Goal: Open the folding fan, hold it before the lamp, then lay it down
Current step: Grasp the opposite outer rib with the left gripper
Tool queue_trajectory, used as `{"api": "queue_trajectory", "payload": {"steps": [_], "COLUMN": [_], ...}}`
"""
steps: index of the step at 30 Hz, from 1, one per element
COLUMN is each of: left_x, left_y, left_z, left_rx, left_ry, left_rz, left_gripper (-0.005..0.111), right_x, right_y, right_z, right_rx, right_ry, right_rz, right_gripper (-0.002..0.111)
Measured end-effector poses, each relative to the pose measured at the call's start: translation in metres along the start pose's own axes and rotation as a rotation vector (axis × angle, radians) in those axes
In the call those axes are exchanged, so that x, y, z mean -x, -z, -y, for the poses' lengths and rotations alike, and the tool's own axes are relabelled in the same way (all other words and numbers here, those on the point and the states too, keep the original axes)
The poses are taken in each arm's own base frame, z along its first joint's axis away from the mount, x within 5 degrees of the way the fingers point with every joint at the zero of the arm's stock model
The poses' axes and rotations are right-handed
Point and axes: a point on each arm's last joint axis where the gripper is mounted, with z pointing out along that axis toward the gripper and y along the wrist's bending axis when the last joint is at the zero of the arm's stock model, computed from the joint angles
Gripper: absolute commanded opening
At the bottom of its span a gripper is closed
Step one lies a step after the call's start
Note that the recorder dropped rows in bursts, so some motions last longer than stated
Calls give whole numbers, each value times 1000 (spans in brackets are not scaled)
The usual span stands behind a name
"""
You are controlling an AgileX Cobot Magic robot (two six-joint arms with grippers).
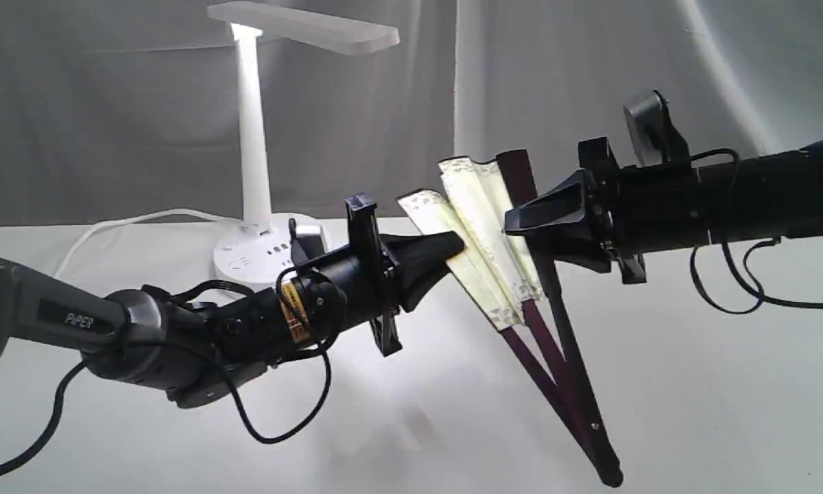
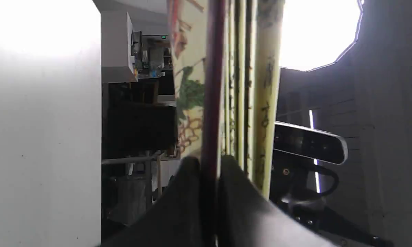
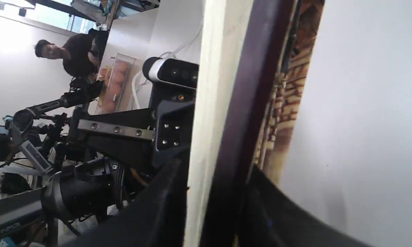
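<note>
Folding fan: opening step, leaf partly spread. Clamped by left gripper on 1 guard; straddled by right gripper, grip unclear. Probably next: spread guards wider.

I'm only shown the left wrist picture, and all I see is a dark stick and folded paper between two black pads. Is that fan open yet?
Observer: Only a little. In the exterior view the fan has just a few pleats spread, and its pivot end points down toward the table.
Operator: Is one gripper doing all that?
Observer: No. The right gripper comes in from the opposite side and seems to pinch the fan's dark outer stick.
Operator: And where's the lamp?
Observer: The lamp stands at the back, beyond the left arm and off to the fan's left in that view, so the fan is not in front of it.
</note>
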Motion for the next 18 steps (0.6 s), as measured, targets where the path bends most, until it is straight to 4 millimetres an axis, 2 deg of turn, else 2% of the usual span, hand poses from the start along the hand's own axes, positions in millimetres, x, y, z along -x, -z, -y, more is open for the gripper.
{"api": "queue_trajectory", "payload": {"steps": [2, 4, 11, 18], "left_x": [2, 3, 4, 1], "left_y": [2, 3, 3, 9], "left_z": [0, 1, 19, 25], "left_rx": [0, 5, 2, 15], "left_ry": [-2, -12, -62, -72], "left_rz": [-3, -11, -19, 3], "left_gripper": [0, 0, 0, 0], "right_x": [1, 2, 3, 3], "right_y": [0, 0, 0, 0], "right_z": [1, 2, 0, -1], "right_rx": [-13, -17, -3, 7], "right_ry": [0, -2, -20, -25], "right_rz": [10, 20, 35, 37], "right_gripper": [6, 0, 0, 0]}}
